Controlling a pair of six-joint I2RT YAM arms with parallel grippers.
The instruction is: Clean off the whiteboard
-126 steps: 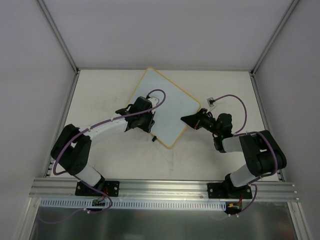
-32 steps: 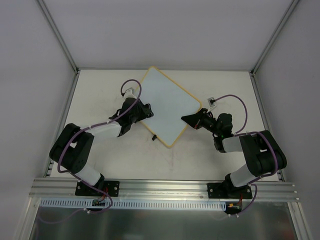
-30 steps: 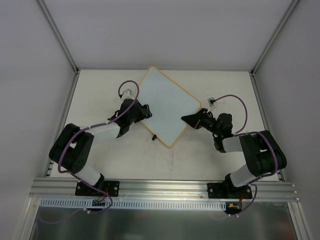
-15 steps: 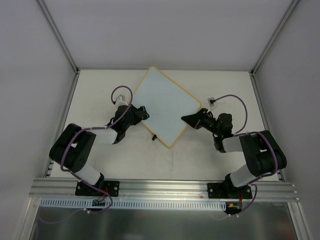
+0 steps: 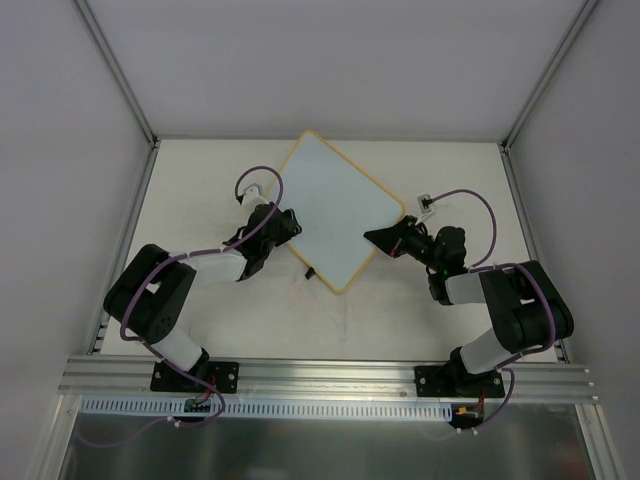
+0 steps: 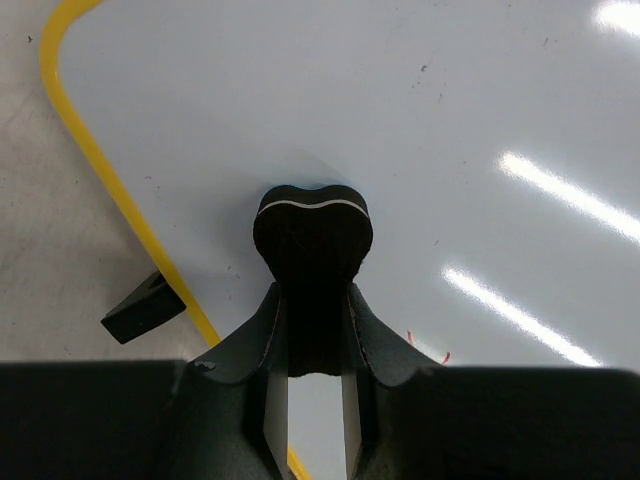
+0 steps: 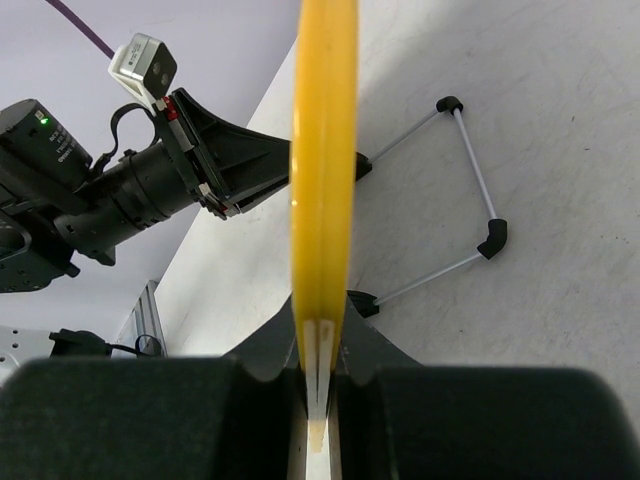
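Note:
The whiteboard (image 5: 335,205) lies turned like a diamond at the middle back of the table, with a pale face (image 6: 450,120) and a yellow rim (image 6: 105,185). My left gripper (image 5: 284,228) is over its left edge, shut on a black eraser (image 6: 312,228) that presses on the face. A faint red mark (image 6: 432,352) shows just right of the left gripper (image 6: 312,300). My right gripper (image 5: 386,238) is shut on the board's right corner. Seen edge-on, the rim (image 7: 324,150) sits between the fingers of the right gripper (image 7: 322,322).
A black clip (image 5: 310,272) sticks out from the board's lower left edge (image 6: 145,308). A wire stand (image 7: 470,200) with black end caps is behind the board. White walls and metal posts enclose the table (image 5: 220,310).
The left gripper has carried the eraser from low on the board's lower left edge up toward its left corner, with a small swing back right in the last half second. The right gripper has kept its hold.

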